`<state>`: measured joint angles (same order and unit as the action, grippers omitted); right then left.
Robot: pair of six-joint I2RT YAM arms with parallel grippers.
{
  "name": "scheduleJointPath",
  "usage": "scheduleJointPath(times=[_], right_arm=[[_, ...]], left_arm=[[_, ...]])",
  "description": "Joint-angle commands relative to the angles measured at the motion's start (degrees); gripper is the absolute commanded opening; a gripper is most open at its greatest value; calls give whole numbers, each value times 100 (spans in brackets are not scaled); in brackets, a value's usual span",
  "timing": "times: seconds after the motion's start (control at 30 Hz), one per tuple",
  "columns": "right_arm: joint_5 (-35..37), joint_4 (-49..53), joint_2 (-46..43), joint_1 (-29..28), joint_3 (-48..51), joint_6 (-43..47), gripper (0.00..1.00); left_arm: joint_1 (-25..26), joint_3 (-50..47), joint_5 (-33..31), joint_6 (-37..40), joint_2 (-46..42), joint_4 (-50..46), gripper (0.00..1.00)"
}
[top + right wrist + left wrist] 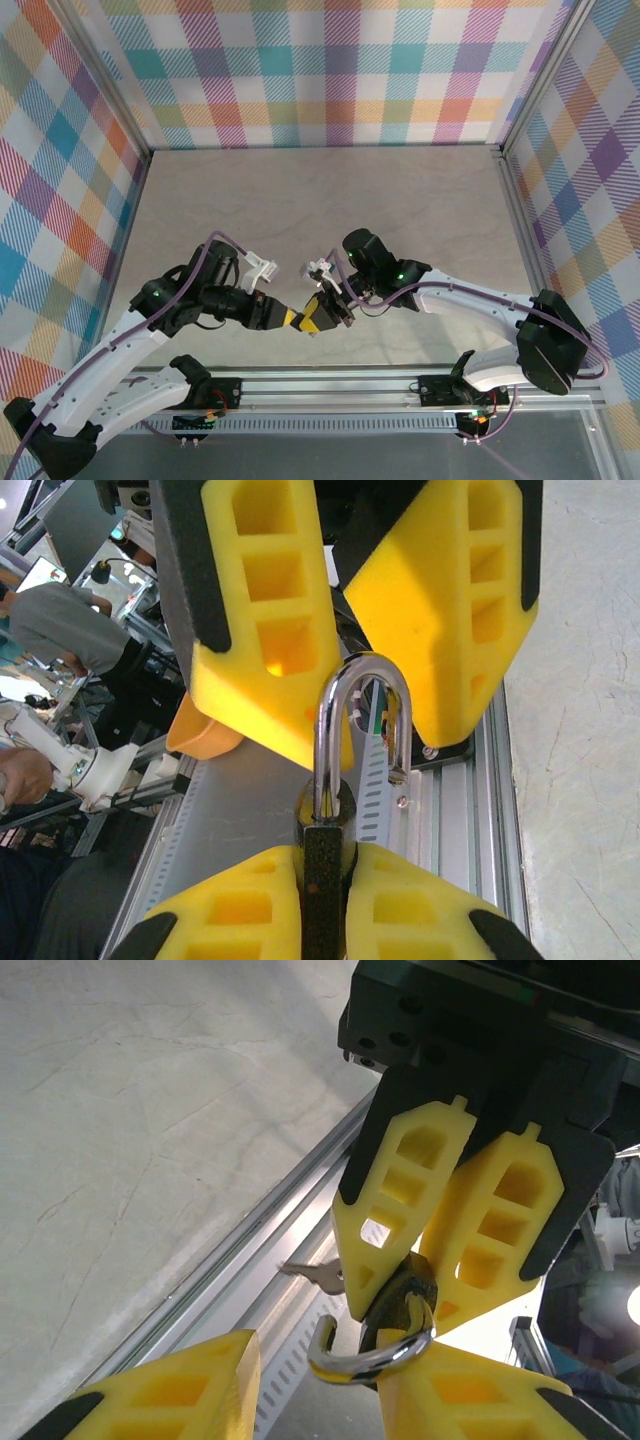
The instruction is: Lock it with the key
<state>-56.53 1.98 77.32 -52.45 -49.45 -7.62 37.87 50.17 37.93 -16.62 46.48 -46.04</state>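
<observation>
Top view: both arms reach inward and meet above the near edge of the table (320,200), just ahead of the metal rail (330,385).

Right gripper (324,311): its 2 yellow fingers (230,910) are pressed against the dark body of the padlock (325,880), 1 on each side, and hold it clear of the table. In the right wrist view the body stands upright between the pads.

Shackle (325,740): silver, and it rises out of the top of the body. 1 leg is seated in the body. The other leg hangs free with its end out of the body, so the padlock is not closed.

Left gripper (297,321): its jaws are spread, with the bend of the shackle between the fingertips (270,610). In the left wrist view the shackle lies against 1 pad. There is a visible gap to the other pad (170,1390), so it is not pinched.

Key (315,1277): a small silver piece sticks out sideways beside 1 finger of the right gripper, level with the padlock body. Cannot tell from these views whether it sits in the keyhole.

Surroundings: plaid walls (330,70) on 3 sides of the table.
</observation>
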Motion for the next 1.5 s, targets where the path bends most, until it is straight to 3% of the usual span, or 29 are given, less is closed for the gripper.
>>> scheduleJointPath(times=[0.0, 0.2, 0.5, 0.83, 1.47], right_arm=[[-347, -92, 19, 16, 10, 122, 0], [-503, -110, 136, 6, -45, 121, 0], [-535, -73, 256, -55, -152, 122, 0], [-574, -22, 380, -82, -225, 156, 0], [-476, -18, 233, -77, -181, 186, 0]], left_arm=[[45, 181, -108, 98, -252, -96, 39], [-14, 192, -226, 107, -337, -55, 56], [-17, 124, 175, 115, -145, 111, 57], [-26, 102, 285, 109, -157, 146, 39], [9, 30, 444, 89, -180, 192, 29]])
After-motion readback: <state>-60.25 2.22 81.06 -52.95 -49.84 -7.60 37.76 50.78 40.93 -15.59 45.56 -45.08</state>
